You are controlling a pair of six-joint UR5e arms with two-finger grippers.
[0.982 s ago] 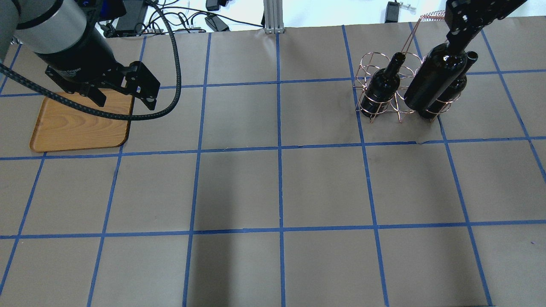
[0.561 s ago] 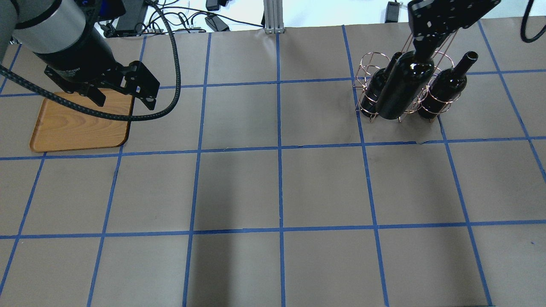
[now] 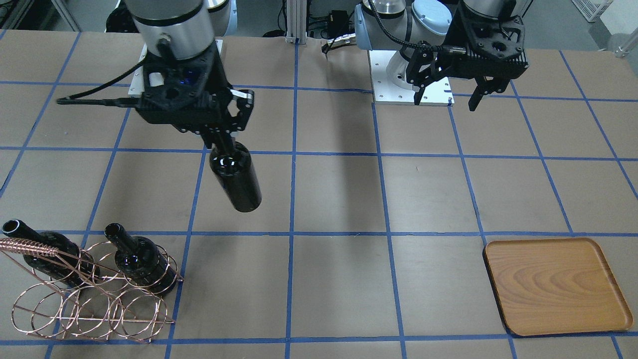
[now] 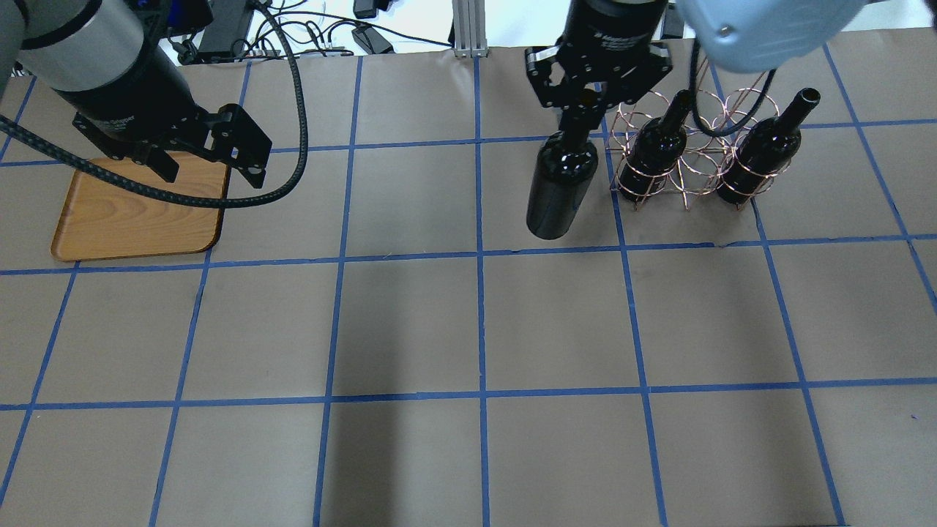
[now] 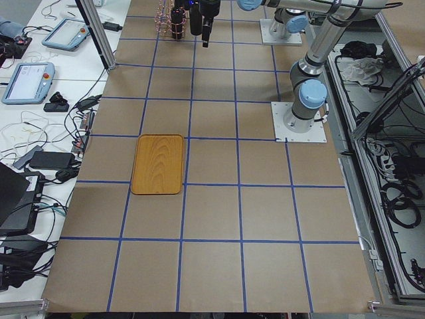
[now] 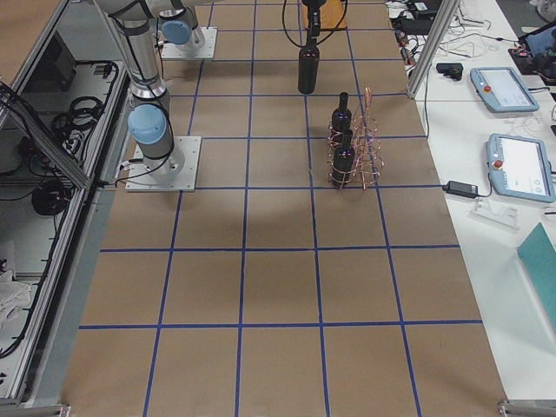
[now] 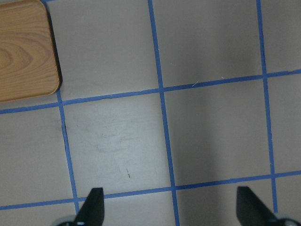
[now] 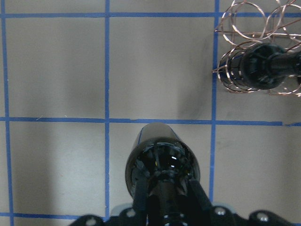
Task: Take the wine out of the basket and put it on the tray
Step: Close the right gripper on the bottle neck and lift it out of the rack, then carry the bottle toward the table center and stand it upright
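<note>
Aloft, right gripper (image 4: 582, 110) clenched on wine (image 4: 556, 187) neck, beside basket (image 4: 688, 165), left gripper (image 4: 214, 172) released, wooden tray (image 4: 124, 219) apart.

The brown, blue-gridded worktop (image 3: 339, 279) carried the tray (image 3: 556, 284) partway along the operators' edge, well in from its left-end corner, and the basket (image 3: 89, 309) well in from the right-end corner.

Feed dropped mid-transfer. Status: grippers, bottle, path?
Right gripper shut on wine neck, bottle aloft, clear of basket. Left gripper open, hovering near tray. No obstacle seen toward tray.
</note>
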